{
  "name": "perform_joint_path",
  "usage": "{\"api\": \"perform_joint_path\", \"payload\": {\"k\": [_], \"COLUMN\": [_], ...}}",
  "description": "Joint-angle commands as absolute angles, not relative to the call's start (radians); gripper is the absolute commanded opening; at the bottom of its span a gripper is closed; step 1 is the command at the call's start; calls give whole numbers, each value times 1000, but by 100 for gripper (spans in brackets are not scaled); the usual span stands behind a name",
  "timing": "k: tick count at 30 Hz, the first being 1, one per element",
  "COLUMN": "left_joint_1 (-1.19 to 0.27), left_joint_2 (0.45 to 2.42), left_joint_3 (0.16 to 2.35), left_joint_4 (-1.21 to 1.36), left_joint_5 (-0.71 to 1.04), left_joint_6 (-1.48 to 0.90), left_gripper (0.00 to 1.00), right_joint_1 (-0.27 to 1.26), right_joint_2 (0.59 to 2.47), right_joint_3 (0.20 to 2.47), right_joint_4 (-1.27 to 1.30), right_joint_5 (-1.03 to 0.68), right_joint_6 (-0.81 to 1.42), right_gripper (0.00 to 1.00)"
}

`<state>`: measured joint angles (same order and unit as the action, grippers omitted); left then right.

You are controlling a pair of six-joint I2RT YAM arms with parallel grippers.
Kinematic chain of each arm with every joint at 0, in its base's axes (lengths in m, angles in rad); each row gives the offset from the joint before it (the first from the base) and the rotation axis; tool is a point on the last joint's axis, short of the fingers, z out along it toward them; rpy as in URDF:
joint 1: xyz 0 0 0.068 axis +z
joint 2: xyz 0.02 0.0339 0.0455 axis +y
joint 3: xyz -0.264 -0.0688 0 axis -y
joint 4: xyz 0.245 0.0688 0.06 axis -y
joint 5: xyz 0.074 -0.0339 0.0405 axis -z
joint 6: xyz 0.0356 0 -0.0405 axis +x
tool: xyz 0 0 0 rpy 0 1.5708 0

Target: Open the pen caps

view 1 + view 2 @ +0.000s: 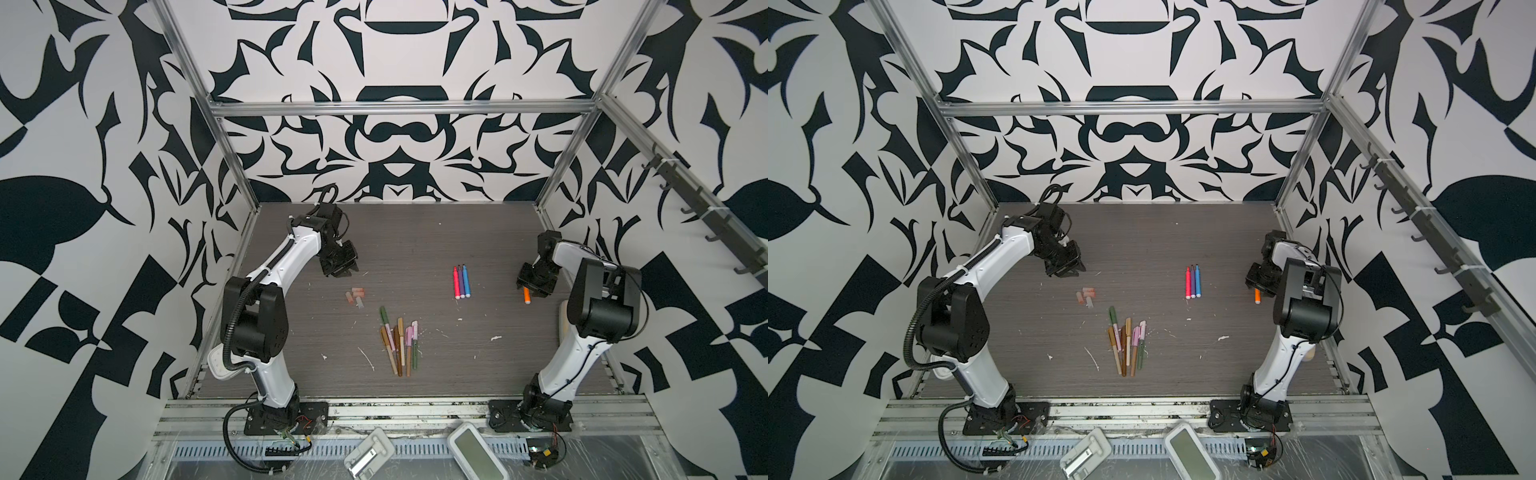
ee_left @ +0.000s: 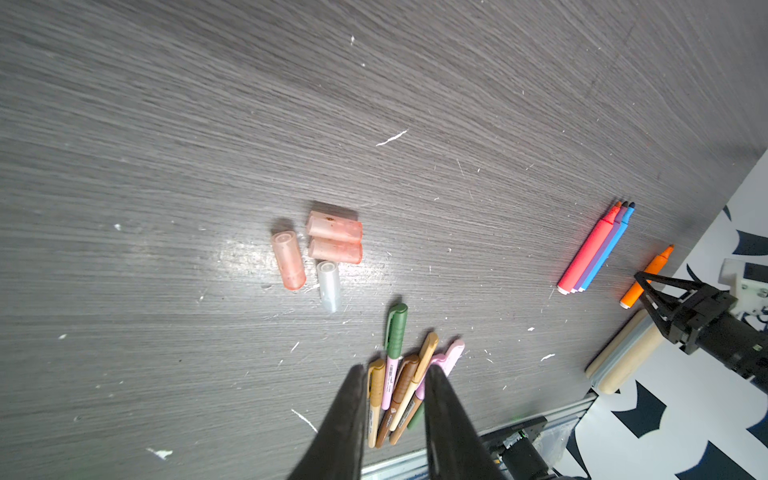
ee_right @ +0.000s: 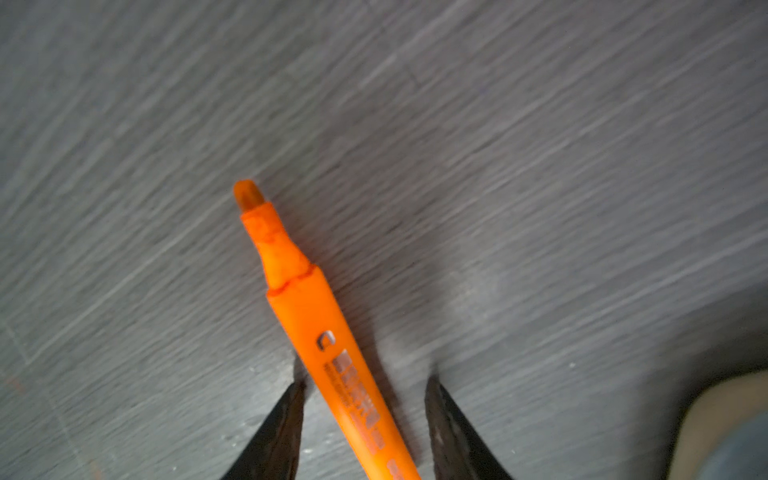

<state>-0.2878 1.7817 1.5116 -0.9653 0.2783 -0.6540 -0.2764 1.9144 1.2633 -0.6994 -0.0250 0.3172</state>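
Several loose pen caps [image 2: 316, 249], peach and one clear, lie in a cluster left of the table's middle in both top views [image 1: 355, 296] [image 1: 1087, 296]. A pile of muted pens [image 1: 399, 345] [image 1: 1127, 345] [image 2: 399, 374] lies nearer the front, their caps on. Three bright pens [image 1: 461, 282] [image 1: 1192, 282] [image 2: 594, 249] lie side by side with bare tips. My left gripper [image 1: 347, 272] [image 1: 1073, 272] [image 2: 395, 370] hovers open behind the caps, holding nothing. The right gripper [image 1: 530, 291] [image 3: 365, 382] stands open astride the uncapped orange pen [image 3: 316, 324] [image 1: 527, 296] [image 2: 646, 276], which lies on the table.
A beige roller-like object [image 2: 623, 357] lies by the right arm's side of the table. Two white devices [image 1: 370, 457] [image 1: 478, 453] rest on the front rail. White flecks dot the dark wood tabletop [image 1: 415, 249]. Metal frame posts and patterned walls close in the sides.
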Motion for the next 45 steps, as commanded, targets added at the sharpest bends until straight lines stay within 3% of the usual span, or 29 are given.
{"api": "perform_joint_path", "payload": {"k": [1,5,8,14,24,34,45], "left_joint_1": [-282,-280,-280,-278,-269,-246,-229], "left_joint_2": [1792,1799,1804,1797,1764,1746,1746], "left_joint_3": [1528,1535,1541,1541,1447,1410,1410], "left_joint_4": [-1002,-1003,-1005,-1000,-898,-856,-867], "left_joint_5": [282,284,284,282,311,336,344], "left_joint_6": [-646,-646,-644,-643,-680,-684,-668], "left_gripper": [28,28,28,28,28,28,28], "right_joint_1": [-283,-283,-283,-281,-146,-13,11], "right_joint_2": [1933,1936,1937,1941,1924,1943,2020], "right_joint_3": [1276,1276,1276,1266,1261,1295,1358], "right_joint_4": [-712,-714,-718,-721,-736,-668,-658], "right_joint_5": [-44,-36,-32,-65,-121,-324,-456], "right_joint_6": [313,313,314,303,280,271,263], "right_gripper": [49,43,25,15,15,19,21]}}
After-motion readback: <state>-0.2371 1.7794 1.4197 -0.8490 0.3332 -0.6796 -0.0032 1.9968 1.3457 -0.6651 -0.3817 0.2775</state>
